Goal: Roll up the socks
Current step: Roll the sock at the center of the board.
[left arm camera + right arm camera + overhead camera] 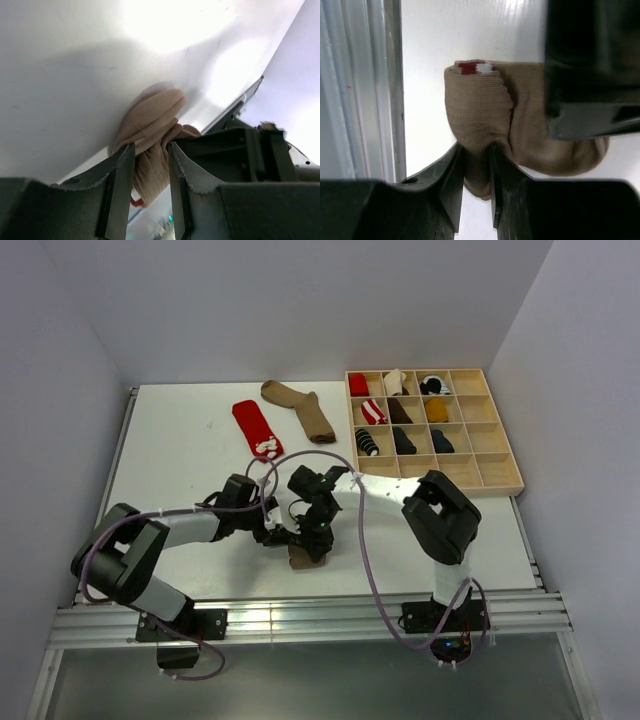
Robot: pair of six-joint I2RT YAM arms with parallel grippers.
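While both arms reach in over the near side of the white table (180, 440), they meet at one tan sock (303, 556). The tan sock lies bunched up close to the front edge, just beside the metal rail (380, 85). A bit of its red and white cuff (476, 66) peeks out at one end.

The right gripper (476, 150) is pinched tight on a fold of the tan sock. Its two fingers are nearly together, with only cloth between them.

The left gripper (151, 147) has its fingers apart. The sock bulges up in the gap between them, and it looks loose there.

In the top view the two grippers sit side by side over the sock, the left gripper (278, 535) just beside the right gripper (316, 530).

Far back on the table lie two more socks, flat and side by side. One is a red sock (257, 430) with a white pattern. The other is a brown sock (300, 408).

At the back right stands a wooden tray (505, 487) with many small boxes. Some of its boxes on the left side hold rolled socks (358, 384), and the tray is well apart from the tan sock.
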